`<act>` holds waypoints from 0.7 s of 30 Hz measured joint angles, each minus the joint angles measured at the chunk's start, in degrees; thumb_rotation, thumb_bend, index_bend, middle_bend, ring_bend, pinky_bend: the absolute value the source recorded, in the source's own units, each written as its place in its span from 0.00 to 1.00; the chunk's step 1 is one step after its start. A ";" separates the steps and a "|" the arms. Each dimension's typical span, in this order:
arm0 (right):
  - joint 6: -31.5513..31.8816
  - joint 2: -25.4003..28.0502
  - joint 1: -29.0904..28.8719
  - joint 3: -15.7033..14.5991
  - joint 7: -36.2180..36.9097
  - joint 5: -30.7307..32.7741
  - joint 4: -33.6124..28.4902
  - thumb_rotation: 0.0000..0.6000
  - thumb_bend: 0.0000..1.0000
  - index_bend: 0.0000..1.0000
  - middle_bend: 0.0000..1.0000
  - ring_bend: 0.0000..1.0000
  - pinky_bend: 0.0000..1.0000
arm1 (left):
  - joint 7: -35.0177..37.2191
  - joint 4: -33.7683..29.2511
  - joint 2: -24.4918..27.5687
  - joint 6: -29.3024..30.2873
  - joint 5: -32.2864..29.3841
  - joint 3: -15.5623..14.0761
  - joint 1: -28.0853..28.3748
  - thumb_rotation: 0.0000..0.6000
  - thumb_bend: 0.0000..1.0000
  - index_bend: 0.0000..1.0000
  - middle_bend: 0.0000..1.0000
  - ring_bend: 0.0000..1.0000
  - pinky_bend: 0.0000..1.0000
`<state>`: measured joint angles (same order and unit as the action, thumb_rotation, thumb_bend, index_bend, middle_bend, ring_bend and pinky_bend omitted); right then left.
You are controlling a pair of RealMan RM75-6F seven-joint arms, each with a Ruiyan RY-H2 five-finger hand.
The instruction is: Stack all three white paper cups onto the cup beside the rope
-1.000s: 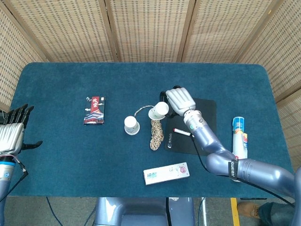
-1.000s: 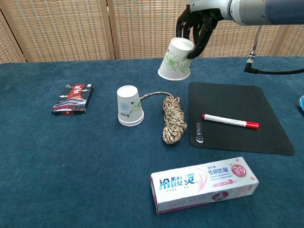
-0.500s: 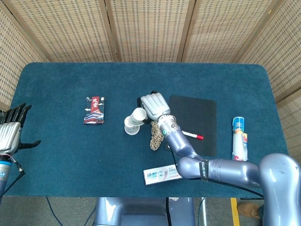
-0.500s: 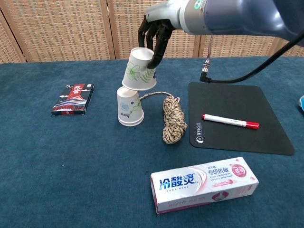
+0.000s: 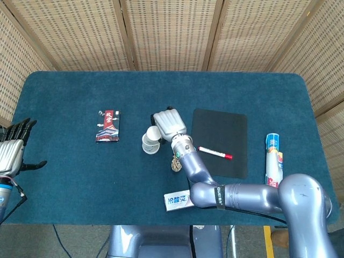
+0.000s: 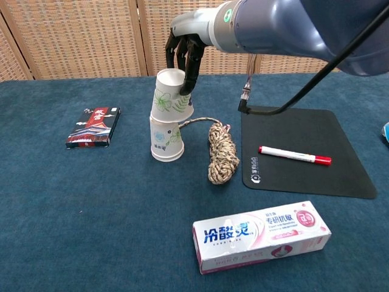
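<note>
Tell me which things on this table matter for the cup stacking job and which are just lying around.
Part of the job:
- floral paper cup, gripped by the right hand
- upside-down paper cup under it
- rope marking the target

Just lying about:
- toothpaste box
- red marker
- black mat
- card packet
- tube
- left hand, idle at the edge

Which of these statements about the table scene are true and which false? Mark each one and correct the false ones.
1. The right hand holds a cup over the cup by the rope. True.
2. The marker lies on the bare cloth. False: it lies on the black mat.
3. The left hand holds a cup. False: it holds nothing, at the table's edge.
4. The toothpaste box lies nearer the chest camera than the rope. True.
5. The lower cup stands mouth up. False: mouth down.
</note>
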<state>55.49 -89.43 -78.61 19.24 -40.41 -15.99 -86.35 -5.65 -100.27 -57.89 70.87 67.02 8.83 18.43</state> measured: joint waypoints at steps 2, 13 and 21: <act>0.24 -0.57 -0.28 0.15 -0.20 0.20 0.43 1.00 0.38 0.49 0.55 0.51 0.26 | 0.22 -0.02 0.12 -0.04 0.13 0.02 -0.05 1.00 0.00 0.00 0.00 0.00 0.00; -0.20 -0.02 -0.18 0.28 -0.79 1.49 -0.88 1.00 0.00 0.02 0.07 0.11 0.05 | 1.01 0.09 0.39 -0.06 0.58 0.09 -0.25 1.00 0.00 0.00 0.00 0.00 0.00; 0.41 3.89 1.61 -1.11 -1.12 -0.57 -4.07 1.00 0.00 0.03 0.07 0.10 0.01 | 0.51 -0.19 0.25 0.26 0.99 -0.09 -0.40 1.00 0.00 0.00 0.00 0.00 0.00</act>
<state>55.90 -85.54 -77.00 18.13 -41.53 -16.56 -90.42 -5.14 -100.46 -57.64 71.13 68.02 8.74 18.03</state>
